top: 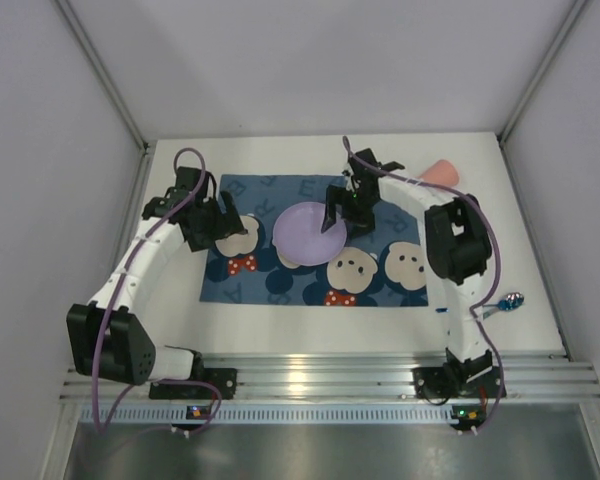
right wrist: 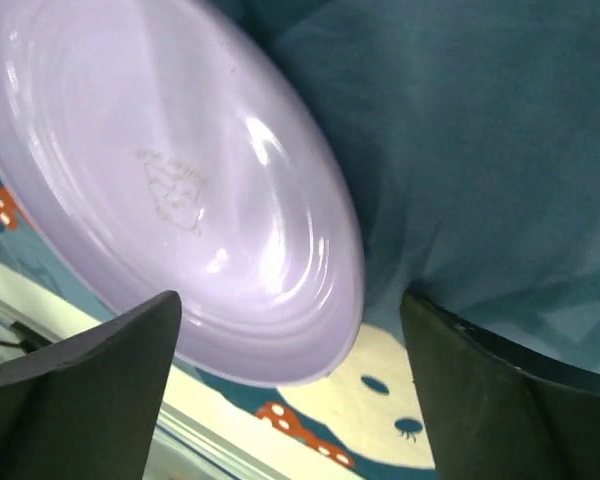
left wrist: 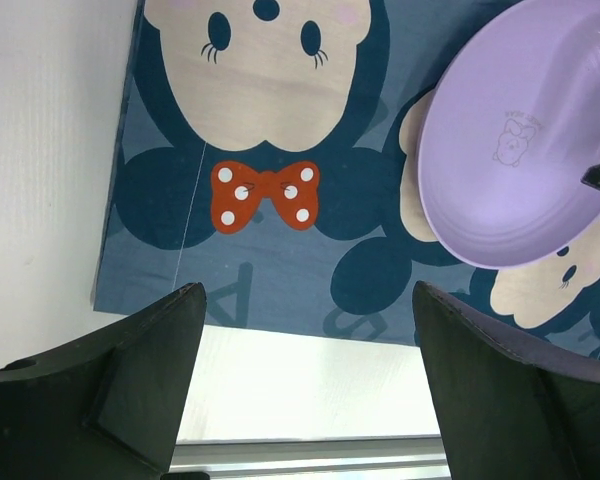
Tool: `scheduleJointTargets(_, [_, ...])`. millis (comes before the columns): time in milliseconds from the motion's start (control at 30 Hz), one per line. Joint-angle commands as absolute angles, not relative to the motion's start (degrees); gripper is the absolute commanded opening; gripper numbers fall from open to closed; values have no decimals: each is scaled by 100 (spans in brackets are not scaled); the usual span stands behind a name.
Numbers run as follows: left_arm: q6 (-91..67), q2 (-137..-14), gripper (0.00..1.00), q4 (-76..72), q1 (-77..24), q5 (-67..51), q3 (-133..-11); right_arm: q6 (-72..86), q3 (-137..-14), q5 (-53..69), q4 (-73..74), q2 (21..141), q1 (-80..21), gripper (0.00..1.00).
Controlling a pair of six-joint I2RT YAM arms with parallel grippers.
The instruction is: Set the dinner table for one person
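Little I could read.
I saw faint letters printed on the blue placemat (left wrist: 280,290), one like an A at its near edge; the small stamp on the purple plate (left wrist: 480,200) was too fine to read.

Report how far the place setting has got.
Done: the purple plate rests on the placemat. In hand: nothing; the right hand stands open over the plate's rim, the left hand open too. Left: the pink cup and blue utensil sit off the placemat.

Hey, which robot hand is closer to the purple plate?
The right hand, open at the purple plate's right rim. The left hand, also open, hangs over the blue placemat's left end, clear of the plate.
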State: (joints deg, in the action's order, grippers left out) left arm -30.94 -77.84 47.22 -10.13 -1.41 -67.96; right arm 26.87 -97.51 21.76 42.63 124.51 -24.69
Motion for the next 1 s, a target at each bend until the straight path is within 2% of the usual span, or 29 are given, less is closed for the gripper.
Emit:
scheduleJointTargets(0, [-3208,-7690,89,4834,-1028,-44,-6776,2409,-9976,2109,4324,11482,-2391,93])
scheduleJointTargets(33, [-3208,-7682,89,4834,-1028,-44,-6776,2408,-9984,2048,4333,11278,-2182,99])
scheduleJointTargets(200, [-3252,-7787,89,4755,-1028,-44,-6776,2417,-10081,2083,4307,10434,-855,100])
scheduleJointTargets(333, [-3331,-7901,89,4623,-1028,-211,-6785,2838,-10291,2635,4158,10678,1005,100])
scheduleJointTargets(433, [-3279,-8033,89,4623,-1037,-299,-6864,3190,-10502,3023,3745,11117,1711,100])
scheduleJointTargets(667, [-3278,-8077,89,4553,-1037,-272,-6838,3480,-11724,3656,3525,12548,2197,100])
scheduleJointTargets(967, [-3436,-7972,89,4447,-1028,-150,-6653,3691,-11515,4201,3103,13088,2206,100])
